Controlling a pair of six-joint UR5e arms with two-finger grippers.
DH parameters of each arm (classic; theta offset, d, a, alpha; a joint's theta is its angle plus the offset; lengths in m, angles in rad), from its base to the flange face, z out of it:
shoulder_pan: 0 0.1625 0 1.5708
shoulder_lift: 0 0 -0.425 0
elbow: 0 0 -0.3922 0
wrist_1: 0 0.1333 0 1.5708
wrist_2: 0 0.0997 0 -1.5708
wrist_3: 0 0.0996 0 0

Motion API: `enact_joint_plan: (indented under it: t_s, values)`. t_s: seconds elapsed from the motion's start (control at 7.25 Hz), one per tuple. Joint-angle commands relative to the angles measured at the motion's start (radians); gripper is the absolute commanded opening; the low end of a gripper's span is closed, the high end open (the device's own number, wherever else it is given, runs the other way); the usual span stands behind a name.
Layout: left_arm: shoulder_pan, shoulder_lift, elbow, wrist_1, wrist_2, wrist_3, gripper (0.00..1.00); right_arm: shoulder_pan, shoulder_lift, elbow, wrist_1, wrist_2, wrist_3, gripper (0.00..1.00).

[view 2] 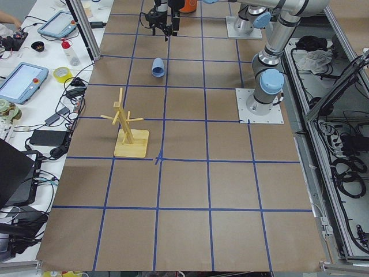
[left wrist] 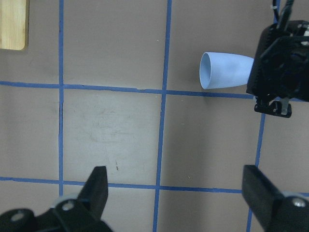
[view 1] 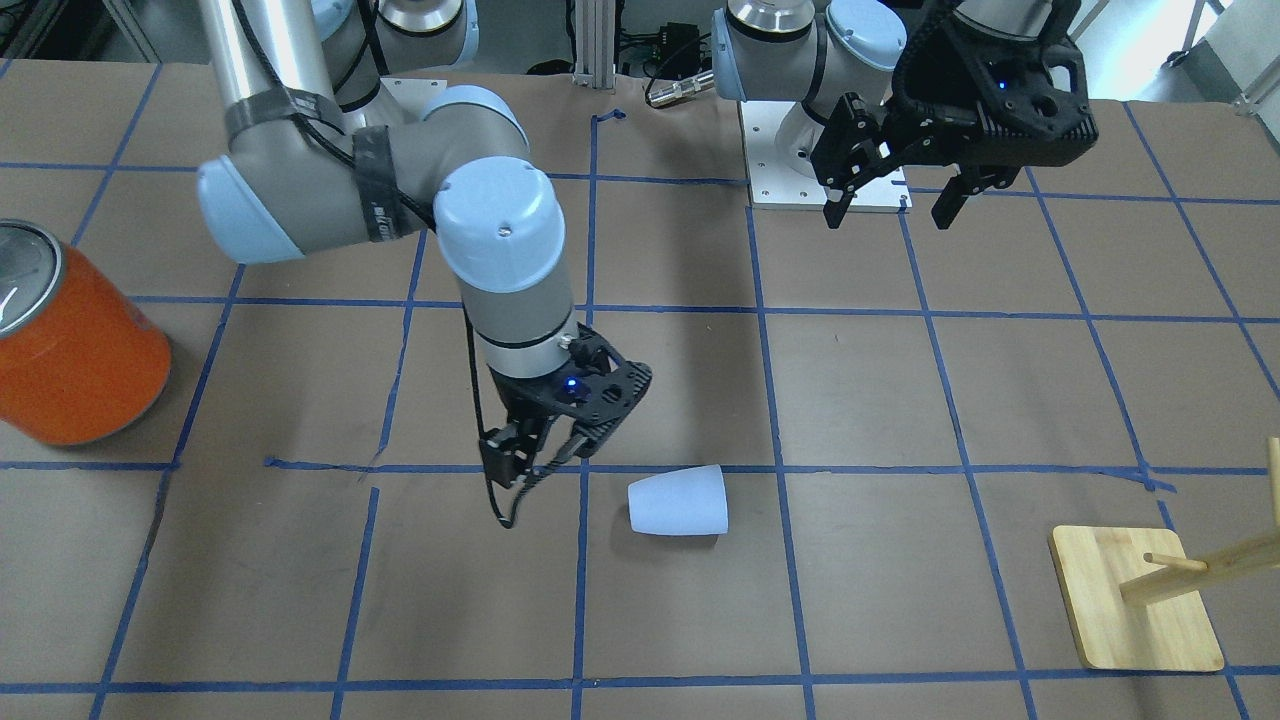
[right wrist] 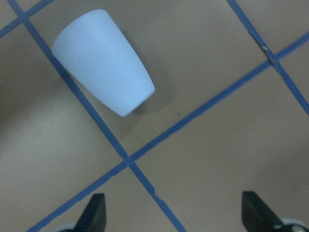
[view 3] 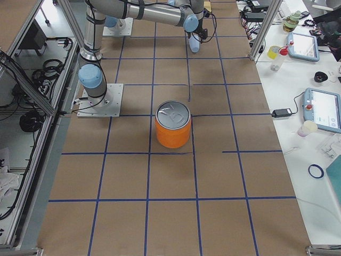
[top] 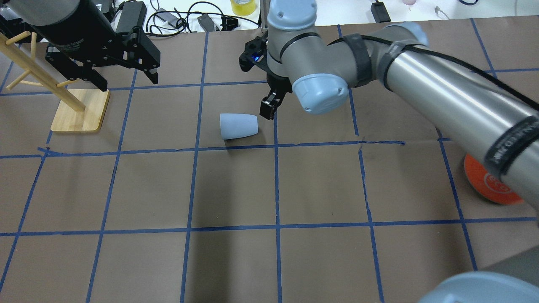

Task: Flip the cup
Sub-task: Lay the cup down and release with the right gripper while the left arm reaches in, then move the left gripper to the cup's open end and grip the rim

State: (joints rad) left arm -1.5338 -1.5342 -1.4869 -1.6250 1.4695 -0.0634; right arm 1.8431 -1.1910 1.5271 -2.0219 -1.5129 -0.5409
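The cup [view 1: 678, 502] lies sideways; the right gripper [view 1: 535, 462], jaws spread, could nudge it rolling. The left gripper [view 1: 890, 210] hangs spread, well apart.

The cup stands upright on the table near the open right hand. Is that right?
No: the cup lies on its side on the table near the open right hand, as the exterior front-facing view shows.

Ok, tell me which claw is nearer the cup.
Right. The right claw hangs open just beside the cup's closed narrow end, not touching it. The left claw is open too, raised well away across the table.
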Motion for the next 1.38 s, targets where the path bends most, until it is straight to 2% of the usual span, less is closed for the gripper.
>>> enact_joint_plan:
  t_s: [0.0,0.14,0.28,0.41,0.55,0.69,0.97,1.24]
  values:
    - [0.148,-0.009,-0.109,0.007,-0.234,0.108,1.0,-0.172,-0.122,0.027,0.156,-0.007,0.215,1.0]
    - [0.253,-0.02,-0.184,0.008,-0.393,0.194,1.0,-0.211,-0.189,0.027,0.27,-0.013,0.232,1.0]
    - [0.288,-0.044,-0.266,0.045,-0.516,0.251,1.0,-0.215,-0.268,0.027,0.349,-0.023,0.271,1.0]
    - [0.288,-0.094,-0.345,0.203,-0.534,0.263,1.0,-0.231,-0.303,0.013,0.336,-0.039,0.394,1.0]
    - [0.288,-0.154,-0.411,0.346,-0.557,0.258,1.0,-0.226,-0.305,0.019,0.342,-0.172,0.512,1.0]
    - [0.288,-0.211,-0.426,0.406,-0.671,0.263,1.0,-0.226,-0.294,0.031,0.353,-0.19,0.539,1.0]
    - [0.287,-0.334,-0.424,0.489,-0.78,0.276,1.0,-0.272,-0.292,0.034,0.348,-0.124,0.498,1.0]
    - [0.284,-0.458,-0.424,0.643,-0.813,0.286,1.0,-0.329,-0.303,0.034,0.357,-0.09,0.509,1.0]
